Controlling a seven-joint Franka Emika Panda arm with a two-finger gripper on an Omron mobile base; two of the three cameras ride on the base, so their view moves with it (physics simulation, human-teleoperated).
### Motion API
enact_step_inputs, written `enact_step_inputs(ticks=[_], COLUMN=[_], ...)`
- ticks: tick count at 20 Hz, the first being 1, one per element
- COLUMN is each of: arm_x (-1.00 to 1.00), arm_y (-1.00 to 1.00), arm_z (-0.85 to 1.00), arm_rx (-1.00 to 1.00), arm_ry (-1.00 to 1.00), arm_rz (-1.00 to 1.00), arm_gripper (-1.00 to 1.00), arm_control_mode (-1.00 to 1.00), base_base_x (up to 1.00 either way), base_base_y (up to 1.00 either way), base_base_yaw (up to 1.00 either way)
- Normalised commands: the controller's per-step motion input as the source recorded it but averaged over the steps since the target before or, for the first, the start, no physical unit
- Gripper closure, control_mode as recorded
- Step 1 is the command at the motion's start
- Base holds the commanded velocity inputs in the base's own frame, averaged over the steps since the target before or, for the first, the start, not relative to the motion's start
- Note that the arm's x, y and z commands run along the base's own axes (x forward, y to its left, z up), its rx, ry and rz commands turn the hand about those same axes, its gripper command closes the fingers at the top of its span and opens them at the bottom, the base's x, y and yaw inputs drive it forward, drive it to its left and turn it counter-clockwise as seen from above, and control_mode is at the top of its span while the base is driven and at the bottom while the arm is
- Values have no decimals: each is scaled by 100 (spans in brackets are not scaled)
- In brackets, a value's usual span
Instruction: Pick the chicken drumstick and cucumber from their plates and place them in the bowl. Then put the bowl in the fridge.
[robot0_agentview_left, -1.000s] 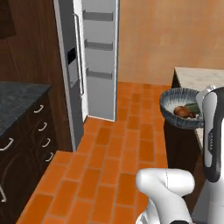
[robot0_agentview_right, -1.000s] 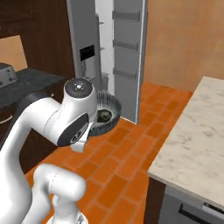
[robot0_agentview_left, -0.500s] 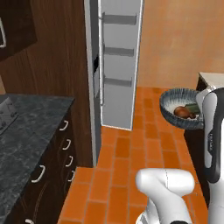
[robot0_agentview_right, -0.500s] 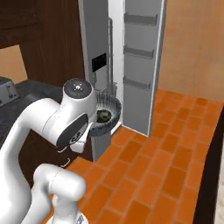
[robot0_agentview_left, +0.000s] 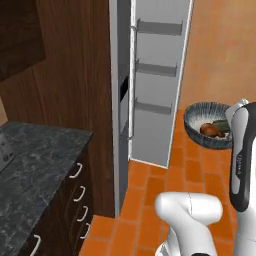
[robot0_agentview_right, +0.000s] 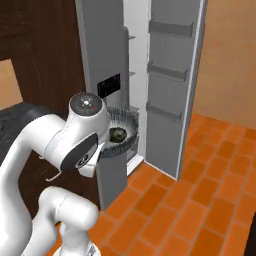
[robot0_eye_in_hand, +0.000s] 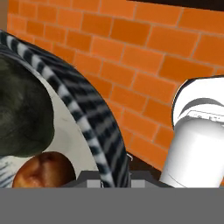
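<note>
The base has driven closer since the earlier frames, so the open fridge (robot0_agentview_left: 150, 90) looms larger. The bowl (robot0_agentview_left: 206, 125) rides level in the air before it, keeping the chicken drumstick (robot0_agentview_left: 212, 130) and cucumber (robot0_agentview_left: 223, 126) inside (rim pinched by the end effector (robot0_eye_in_hand: 114, 180)); the arm stands upright, elbow high.

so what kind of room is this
A home kitchen, by the look of it: an open silver-grey fridge with grey door shelves, a dark stone counter over wooden drawers, and an orange brick-tiled floor.
</note>
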Motion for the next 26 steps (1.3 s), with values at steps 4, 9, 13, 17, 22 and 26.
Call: enact_step_inputs(ticks=[4,9,13,17,22,26], arm_x=[0,0,0,0,0,0], arm_y=[0,0,0,0,0,0], arm_z=[0,0,0,0,0,0], arm_rx=[0,0,0,0,0,0], arm_ry=[0,0,0,0,0,0], arm_rz=[0,0,0,0,0,0], arm_gripper=[100,100,100,100,100,100], arm_control_mode=[100,100,100,100,100,100], base_base_x=[69,16,0,15,96,100], base_base_y=[-80,-100,-81,-60,-39,-1], base_base_yaw=[64,35,21,27,25,11])
